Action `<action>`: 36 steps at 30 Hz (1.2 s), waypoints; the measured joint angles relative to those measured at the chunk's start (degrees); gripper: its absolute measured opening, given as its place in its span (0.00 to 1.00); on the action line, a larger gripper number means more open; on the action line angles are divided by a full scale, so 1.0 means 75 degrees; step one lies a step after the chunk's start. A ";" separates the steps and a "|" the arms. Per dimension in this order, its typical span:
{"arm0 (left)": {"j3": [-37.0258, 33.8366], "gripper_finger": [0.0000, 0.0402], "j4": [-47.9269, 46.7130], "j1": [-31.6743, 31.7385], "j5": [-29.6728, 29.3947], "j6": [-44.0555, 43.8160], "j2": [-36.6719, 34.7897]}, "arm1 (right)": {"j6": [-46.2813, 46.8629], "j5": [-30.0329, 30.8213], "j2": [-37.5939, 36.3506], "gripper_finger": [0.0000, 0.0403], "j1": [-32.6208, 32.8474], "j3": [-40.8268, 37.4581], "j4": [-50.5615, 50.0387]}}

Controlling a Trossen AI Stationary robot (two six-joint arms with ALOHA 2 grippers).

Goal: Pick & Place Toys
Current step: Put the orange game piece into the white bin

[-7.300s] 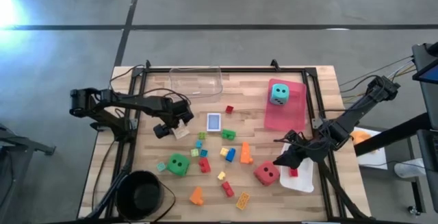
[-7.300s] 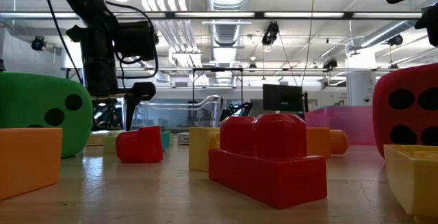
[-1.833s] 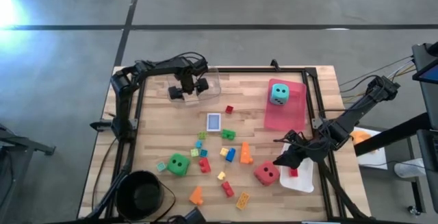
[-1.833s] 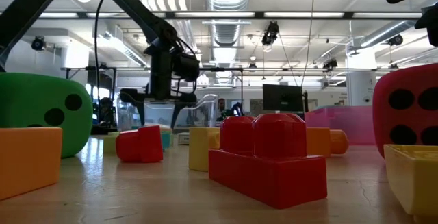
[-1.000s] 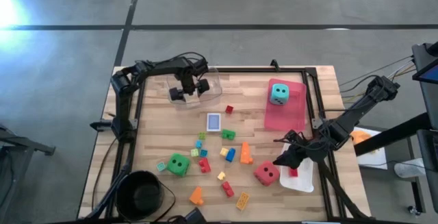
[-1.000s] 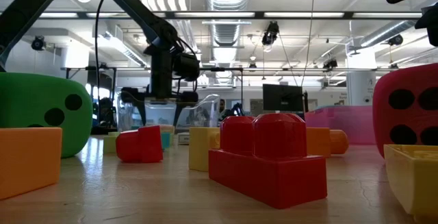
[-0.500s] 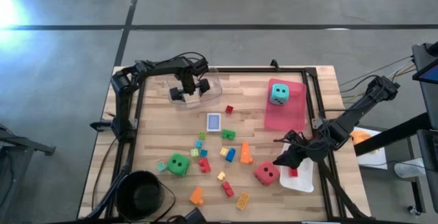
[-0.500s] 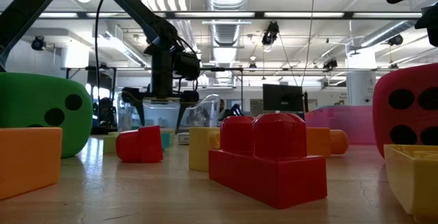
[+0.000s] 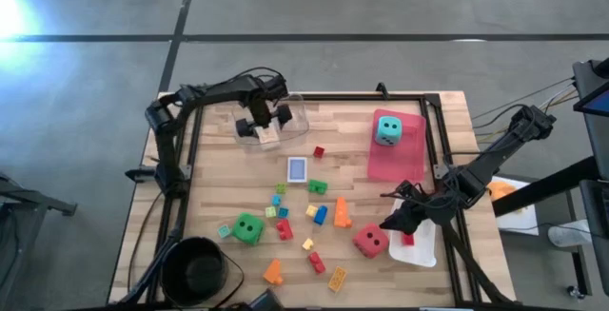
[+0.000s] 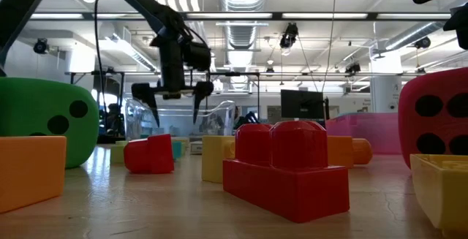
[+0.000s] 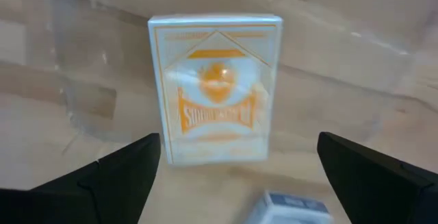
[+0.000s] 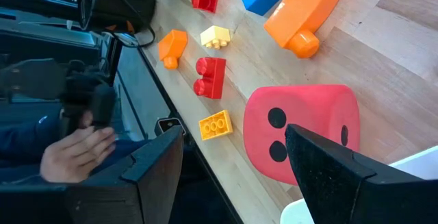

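Cardboard orange box (image 11: 215, 97) below spread, empty left claw (image 11: 239, 162): likely light, stiff, slick; grip its long edges. Right claw (image 12: 233, 162) part-open, empty.

Through the left wrist camera I see an orange-and-white card box (image 11: 215, 98) lying flat at the centre of the frame, inside a clear tray (image 11: 82, 111) on the wooden counter (image 11: 27, 155). My left pincer (image 11: 236, 176) stands spread wide, one dark finger (image 11: 113, 176) at lower left, the other at lower right. A blue card box (image 11: 291, 209) peeks in at the bottom edge.
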 joint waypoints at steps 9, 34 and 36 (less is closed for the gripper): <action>0.0000 0.82 -0.0427 -0.0016 -0.0275 -0.0168 -0.1146 | -0.0008 -0.0003 0.0003 0.62 -0.0002 0.0000 0.0000; -0.0012 0.49 -0.0446 -0.0239 -0.0333 0.1912 -0.2374 | -0.0013 -0.0001 0.0000 0.62 -0.0003 0.0000 0.0000; -0.0012 0.49 -0.0474 -0.0236 -0.0293 0.2214 -0.2374 | 0.0006 -0.0002 0.0002 0.62 -0.0003 0.0000 0.0000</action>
